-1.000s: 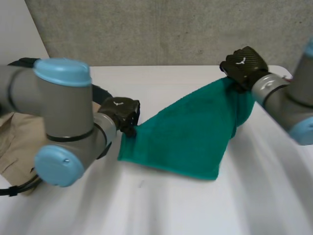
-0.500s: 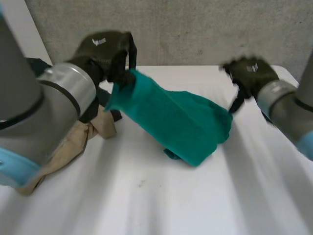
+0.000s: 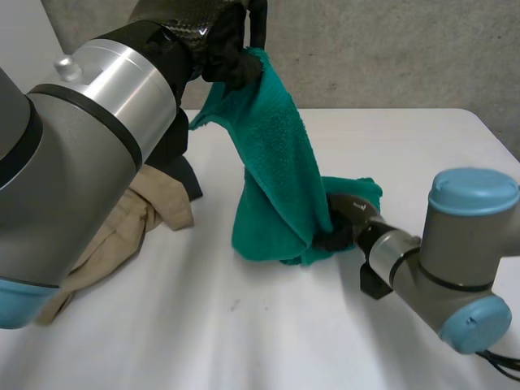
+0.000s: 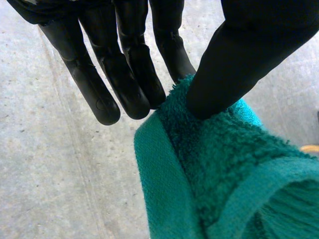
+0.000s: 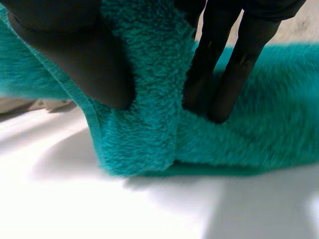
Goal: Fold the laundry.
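Teal-green terry towel (image 3: 275,171) rises as a tall drape from my white table (image 3: 244,333), with its lower end bunched on the tabletop near the middle. Closest to me, my right arm reaches in low across the table. My right hand (image 3: 351,214) is at that bunched lower end, with the thumb (image 5: 75,55) on one side of a raised fold and the fingers (image 5: 224,64) on the other, pinching the pile between them. To my left, a crumpled beige fabric garment (image 3: 122,236) lies on the table, close beside the towel. A dark piece (image 3: 177,162) lies just behind it; I cannot tell what that is. Farther back and high above the table, my left hand (image 3: 213,32) holds the towel's top corner, with the hemmed edge squeezed between my thumb and straight fingertips. From there the cloth hangs down to the heap below. Beyond the table stands a rough grey concrete wall (image 3: 390,49).
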